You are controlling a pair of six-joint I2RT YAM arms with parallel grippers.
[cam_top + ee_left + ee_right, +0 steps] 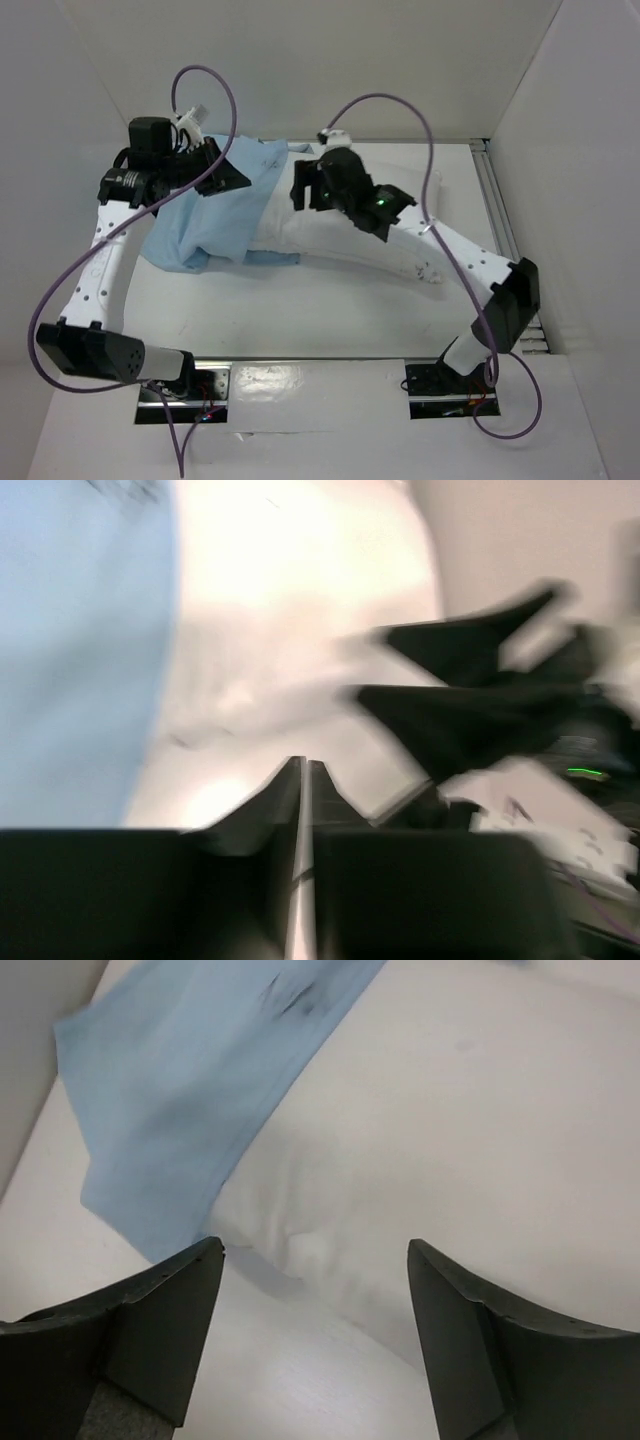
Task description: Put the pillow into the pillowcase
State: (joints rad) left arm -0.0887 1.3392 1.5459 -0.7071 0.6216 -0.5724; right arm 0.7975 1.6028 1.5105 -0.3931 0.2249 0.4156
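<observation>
Scene: A white tabletop [300,310] is seen from above, with two robot arms reaching from its near edge toward the far edge.
Pillow: The pillow [335,240], plump, white and wrinkled, is laid along the far edge, from the middle toward the far right corner.
Pillowcase: The pillowcase [195,225], thin and light blue, is spread toward the far left corner and draped over the pillow's left end. Whether that end is truly inside cannot be told.
Left pincer: The left pincer [305,770] is shown blurred, its fingers pressed together with nothing seen between them, near where blue cloth meets white pillow.
Right pincer: The right pincer [315,1250] is spread wide and empty, held above the pillow's near edge, just beside the edge of the cloth.
Handling, pillow: It is judged light, soft and springy. A pinch of fabric at a corner or edge would be held best, since the bulk would squash and slip.
Handling, pillowcase: It is judged floppy and light. One layer at the open hem should be taken, so that the mouth is held open.
Progress: Most of the pillow is seen uncovered.
</observation>
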